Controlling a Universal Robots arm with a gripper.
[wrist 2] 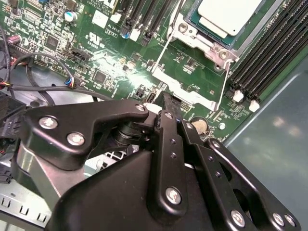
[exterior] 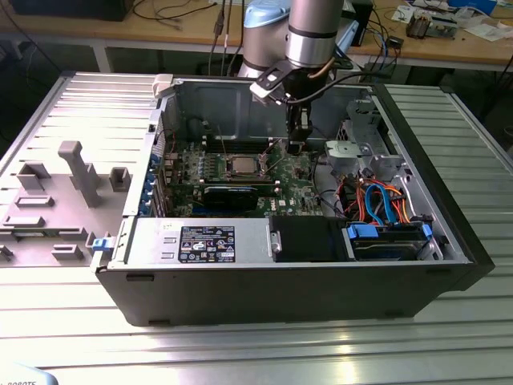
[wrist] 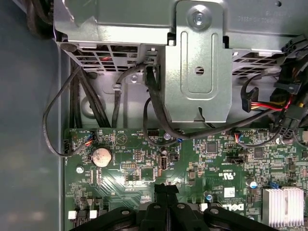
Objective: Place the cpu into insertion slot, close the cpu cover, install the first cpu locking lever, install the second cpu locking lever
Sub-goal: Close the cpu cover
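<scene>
The cpu [exterior: 240, 166] [wrist 2: 230, 17], with its silver-grey top, lies in the insertion slot [exterior: 255, 169] on the green board inside the open computer case. The silvery cpu cover [wrist 2: 202, 39] stands open, tilted up on the gripper's side of the socket. Thin wire levers [wrist 2: 162, 54] [wrist 2: 222, 89] run along two sides of the socket. My gripper [exterior: 295, 144] [wrist 2: 166, 103] [wrist: 166, 190] hangs just above the board at the exterior view's right of the socket. It is shut, its black fingers pressed together with nothing seen between them.
Long black memory slots [wrist 2: 269, 53] flank the socket. A metal drive cage [wrist: 197, 72] and black cables [wrist: 57, 125] stand past the board's edge. A coin battery [wrist: 101, 157], a finned heatsink [wrist: 284, 204] and a long black card [exterior: 231, 195] sit on the board.
</scene>
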